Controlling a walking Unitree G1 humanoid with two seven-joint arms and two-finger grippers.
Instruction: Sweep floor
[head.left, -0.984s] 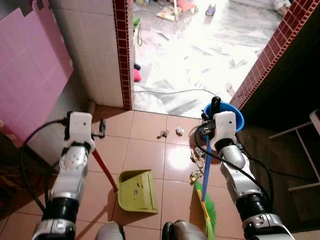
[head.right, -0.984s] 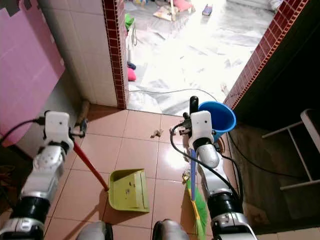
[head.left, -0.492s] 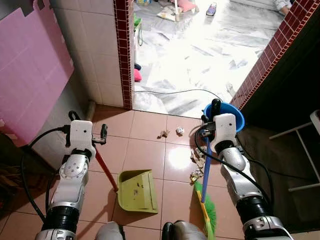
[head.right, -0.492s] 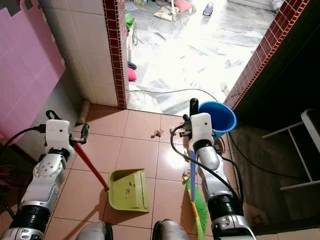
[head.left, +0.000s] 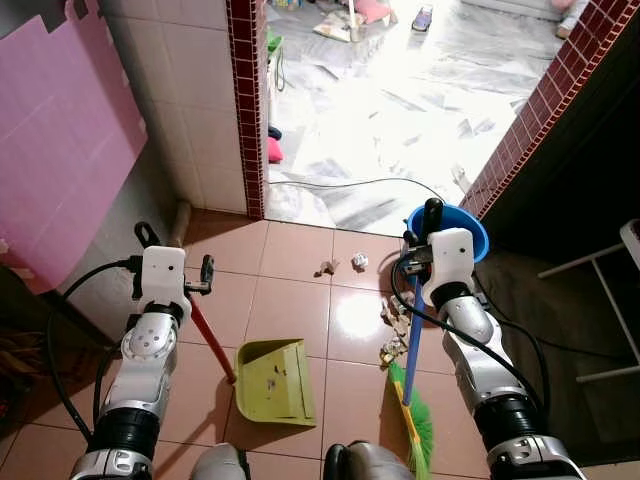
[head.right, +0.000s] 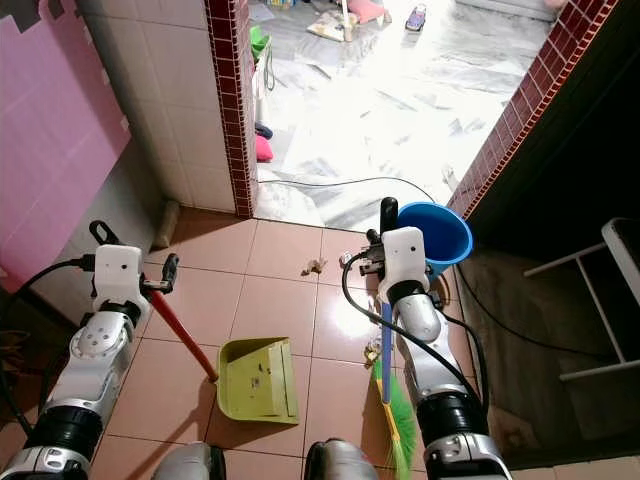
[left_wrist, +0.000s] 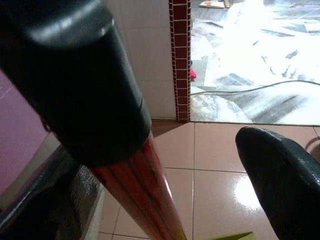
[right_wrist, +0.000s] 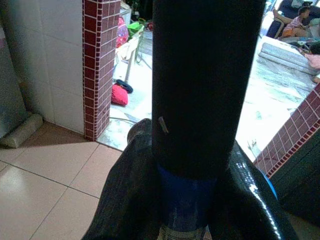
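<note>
Both silver arms are reaching forward and down, elbows bent, cables looping off each wrist. The left gripper (head.left: 175, 292) is sitting low on the robot's left side, its black fingers (left_wrist: 280, 185) open around a red handle (head.left: 208, 340) that is slanting down toward the floor. The right gripper (head.left: 425, 232) is riding higher and farther forward, its fingers (right_wrist: 130, 200) wrapping tight around the blue-and-black pole (head.left: 412, 335), which is standing close to upright before the right forearm.
</note>
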